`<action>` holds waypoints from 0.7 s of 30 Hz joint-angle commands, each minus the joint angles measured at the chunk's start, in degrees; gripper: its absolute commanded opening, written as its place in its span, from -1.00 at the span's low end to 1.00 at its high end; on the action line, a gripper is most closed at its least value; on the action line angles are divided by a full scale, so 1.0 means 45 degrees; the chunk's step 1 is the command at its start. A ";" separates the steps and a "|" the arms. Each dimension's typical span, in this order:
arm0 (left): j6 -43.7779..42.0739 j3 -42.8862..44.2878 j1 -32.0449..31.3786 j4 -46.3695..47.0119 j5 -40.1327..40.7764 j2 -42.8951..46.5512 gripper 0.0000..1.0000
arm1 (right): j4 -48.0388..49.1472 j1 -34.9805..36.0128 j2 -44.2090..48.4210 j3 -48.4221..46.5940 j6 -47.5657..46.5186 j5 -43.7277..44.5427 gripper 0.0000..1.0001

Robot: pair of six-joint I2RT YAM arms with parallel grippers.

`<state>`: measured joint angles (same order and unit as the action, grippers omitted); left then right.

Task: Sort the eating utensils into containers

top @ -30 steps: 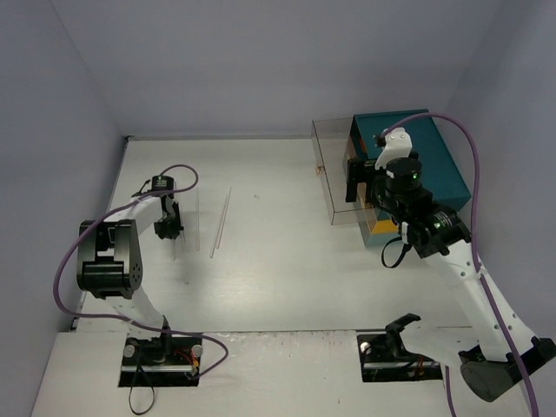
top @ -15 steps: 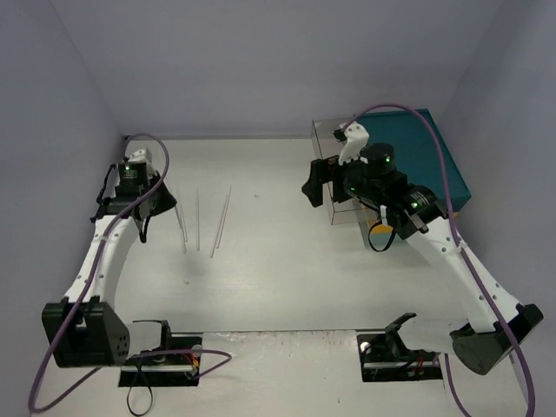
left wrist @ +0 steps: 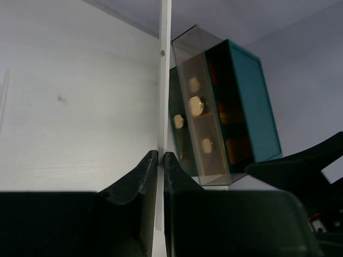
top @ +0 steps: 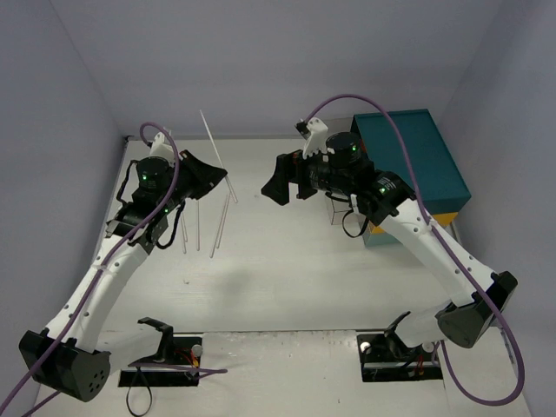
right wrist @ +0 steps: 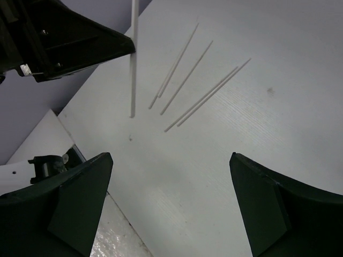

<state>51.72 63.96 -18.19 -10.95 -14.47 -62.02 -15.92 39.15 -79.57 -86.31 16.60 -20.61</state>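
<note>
Left jaws, closed, pinch a thin white stick [left wrist: 162, 80] near its lower end. The stick rises clear of the counter [top: 295, 269], and in the top view it slants toward the far left wall. Right jaws, spread wide with nothing between them, hang above the far middle of the counter. They face the left jaws and stand apart from the held stick. Five more sticks [right wrist: 185, 80] lie flat on the left half of the counter, roughly parallel. Two of them [top: 221, 221] lie almost touching, and all five run near to far. A clear box [left wrist: 206, 107] stands at the far right of the counter, against the left side of a teal chest [top: 417, 156] with a yellow band. The right arm [top: 417, 234] crosses in front of the box in the top view.
</note>
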 commanded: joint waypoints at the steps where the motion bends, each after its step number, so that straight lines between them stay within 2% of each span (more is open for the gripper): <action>1: 0.1343 0.0333 -0.0926 0.2855 0.0548 0.0071 -1.00 | 0.1273 0.0529 -0.0306 -0.0770 0.0416 -0.0748 0.71; 7: 0.1177 0.0614 -0.2159 0.3388 0.1111 -0.0244 -1.00 | 0.1449 0.0952 -0.0717 -0.1016 0.0765 -0.0801 0.55; 21: 0.1046 0.0922 -0.3239 0.3575 0.1318 -0.0625 -1.00 | 0.1562 0.1045 -0.1052 -0.0831 0.0728 -0.0068 -0.22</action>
<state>56.12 64.62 -31.49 -0.98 -8.95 -64.92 -13.43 43.59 -83.78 -88.27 19.92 -21.89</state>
